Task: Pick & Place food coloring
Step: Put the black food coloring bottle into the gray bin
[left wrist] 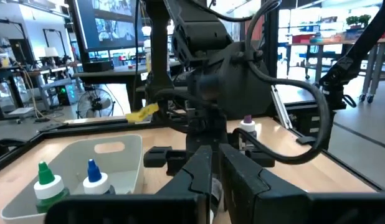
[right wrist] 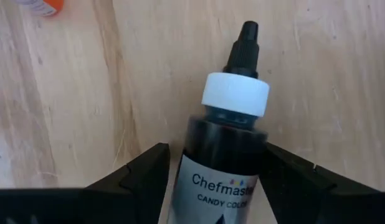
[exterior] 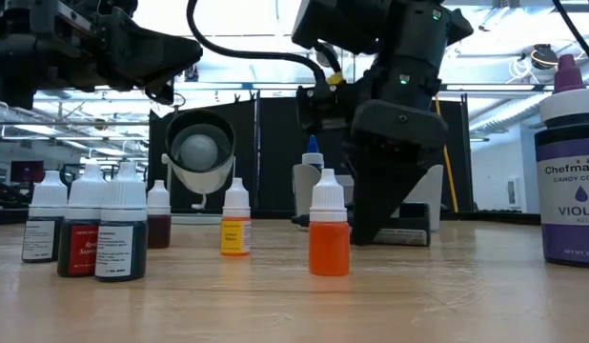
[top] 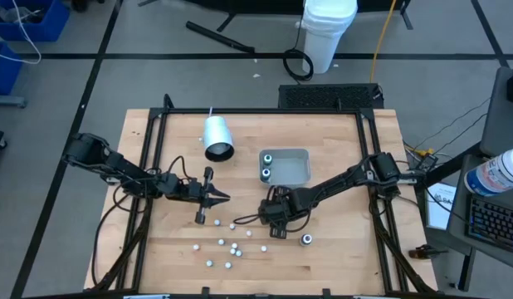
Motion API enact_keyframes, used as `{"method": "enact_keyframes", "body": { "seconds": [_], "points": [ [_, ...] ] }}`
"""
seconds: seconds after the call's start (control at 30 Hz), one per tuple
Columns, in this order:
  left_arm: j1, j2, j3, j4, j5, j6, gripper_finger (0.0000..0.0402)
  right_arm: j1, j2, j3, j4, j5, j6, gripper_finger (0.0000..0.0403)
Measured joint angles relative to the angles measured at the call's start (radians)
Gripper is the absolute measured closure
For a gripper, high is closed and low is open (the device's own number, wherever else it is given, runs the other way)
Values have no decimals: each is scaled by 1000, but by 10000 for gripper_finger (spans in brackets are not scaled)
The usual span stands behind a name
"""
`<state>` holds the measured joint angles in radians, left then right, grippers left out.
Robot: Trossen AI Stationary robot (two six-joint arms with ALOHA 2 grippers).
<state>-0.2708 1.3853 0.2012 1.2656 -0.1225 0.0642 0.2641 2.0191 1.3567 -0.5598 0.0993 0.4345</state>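
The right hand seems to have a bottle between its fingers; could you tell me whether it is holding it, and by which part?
The right hand straddles the dark Chefmaster bottle at its labelled body, below the white collar, lying on the table; whether the fingers actually grip it cannot be told.
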Motion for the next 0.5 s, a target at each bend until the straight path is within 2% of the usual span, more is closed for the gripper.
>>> {"method": "enact_keyframes", "body": {
  "seconds": [0.13,0.4,0.5],
  "points": [
    [0,0,0,1,1,-3,366,0,1,-1,-1,-9,-2,200],
    [0,0,0,1,1,-23,366,-1,-5,-4,48,7,-19,290],
    [0,0,0,1,1,-24,366,-1,-5,-5,80,7,-38,300]
  ]
}}
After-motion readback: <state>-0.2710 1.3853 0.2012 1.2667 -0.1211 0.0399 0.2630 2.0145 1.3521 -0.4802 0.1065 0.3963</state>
